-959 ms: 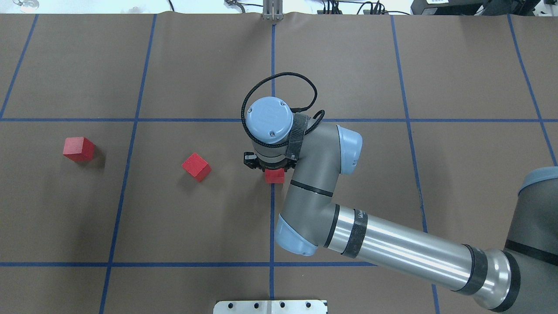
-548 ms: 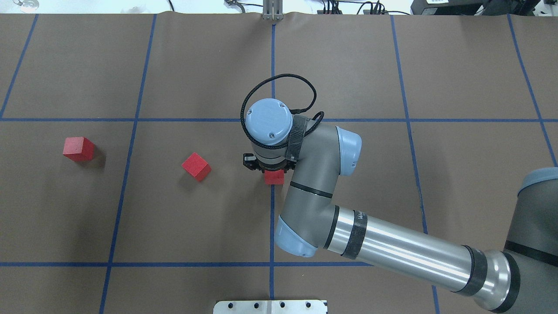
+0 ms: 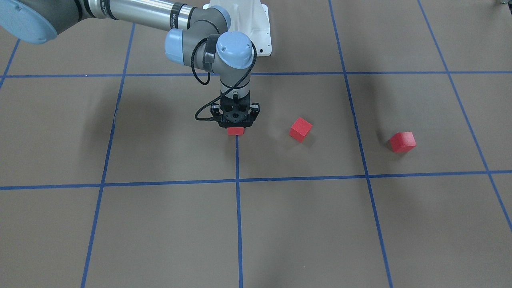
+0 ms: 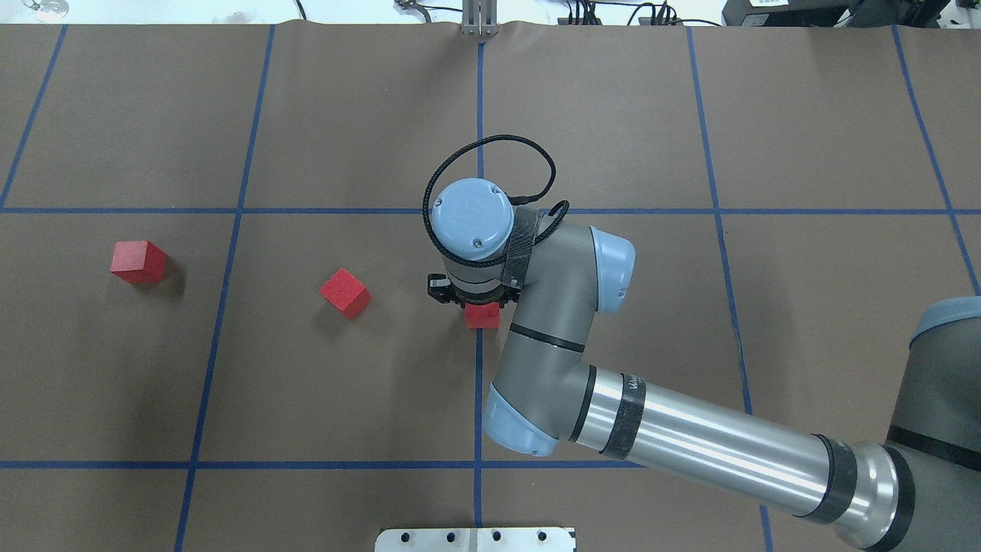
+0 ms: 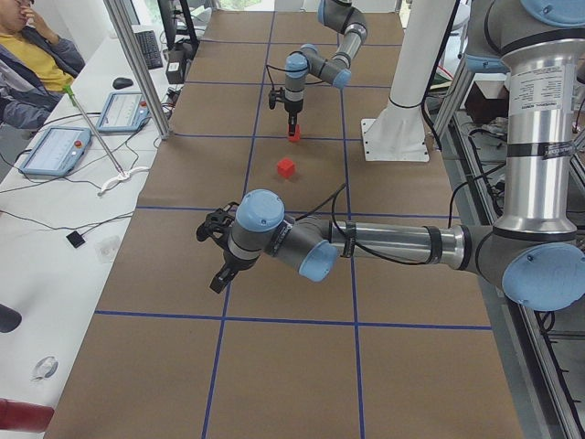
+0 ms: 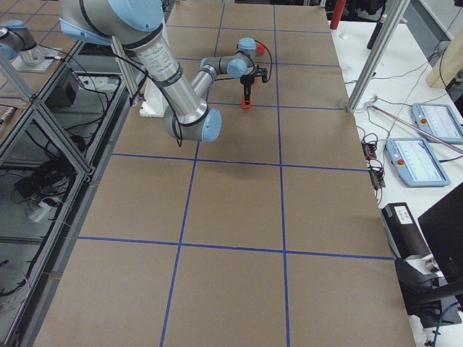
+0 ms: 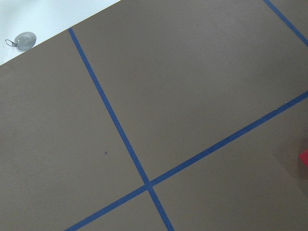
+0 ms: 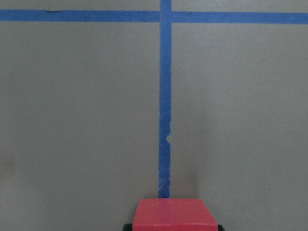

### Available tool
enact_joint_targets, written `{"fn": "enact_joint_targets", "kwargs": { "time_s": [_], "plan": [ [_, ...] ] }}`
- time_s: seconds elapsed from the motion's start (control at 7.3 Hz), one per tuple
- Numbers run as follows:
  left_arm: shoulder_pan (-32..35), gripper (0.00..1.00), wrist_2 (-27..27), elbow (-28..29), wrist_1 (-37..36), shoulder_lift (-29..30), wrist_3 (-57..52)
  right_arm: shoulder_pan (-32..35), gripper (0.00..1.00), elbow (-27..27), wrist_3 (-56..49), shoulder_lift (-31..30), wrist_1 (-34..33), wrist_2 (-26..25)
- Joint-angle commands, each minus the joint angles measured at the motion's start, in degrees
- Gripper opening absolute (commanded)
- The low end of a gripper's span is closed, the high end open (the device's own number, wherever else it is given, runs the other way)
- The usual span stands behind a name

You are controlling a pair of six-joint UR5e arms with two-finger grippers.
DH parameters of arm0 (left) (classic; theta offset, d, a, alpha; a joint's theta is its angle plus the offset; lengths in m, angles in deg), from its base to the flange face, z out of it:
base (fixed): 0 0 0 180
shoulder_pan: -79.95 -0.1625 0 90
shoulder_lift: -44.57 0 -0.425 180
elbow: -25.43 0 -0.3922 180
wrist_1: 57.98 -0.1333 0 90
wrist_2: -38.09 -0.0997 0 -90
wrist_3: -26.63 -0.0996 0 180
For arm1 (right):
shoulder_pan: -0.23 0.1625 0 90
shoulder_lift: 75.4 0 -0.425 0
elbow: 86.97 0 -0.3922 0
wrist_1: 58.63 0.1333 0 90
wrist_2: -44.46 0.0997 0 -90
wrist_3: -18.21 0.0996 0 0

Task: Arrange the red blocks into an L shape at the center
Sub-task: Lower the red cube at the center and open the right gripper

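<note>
The right gripper (image 3: 236, 124) is clamped on one red block (image 3: 235, 131), low over the middle blue tape line (image 4: 478, 383) of the brown floor (image 4: 345, 383); I can't tell whether it touches. A second red block (image 4: 345, 292) lies to the robot's left, and a third red block (image 4: 138, 261) farther left, well apart. The left gripper (image 5: 219, 274) hangs beyond them; whether it is wide or narrow I cannot tell.
</note>
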Motion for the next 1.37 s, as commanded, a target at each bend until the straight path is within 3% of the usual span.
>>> {"fn": "enact_joint_targets", "kwargs": {
  "time_s": [0.0, 0.27, 0.41, 0.82, 1.23],
  "plan": [
    [-0.03, 1.00, 0.00, 0.00, 0.07, 0.00, 0.00, -0.02, 0.58, 0.00, 0.00, -0.02, 0.03, 0.00],
    [-0.03, 1.00, 0.00, 0.00, 0.07, -0.09, 0.00, -0.02, 0.73, 0.09, 0.00, -0.02, 0.12, -0.09],
    [-0.03, 1.00, 0.00, 0.00, 0.07, 0.00, 0.00, -0.02, 0.99, 0.09, 0.09, -0.02, 0.12, -0.35],
    [0.06, 1.00, 0.00, 0.00, 0.07, 0.00, 0.00, 0.15, 0.99, 1.57, -0.17, -0.11, -0.05, -0.70],
    [-0.11, 1.00, 0.09, -2.53, 0.68, 0.88, 4.28, 10.21, 1.00, 7.80, -7.16, -2.73, -2.50, 3.32]
  ]
}}
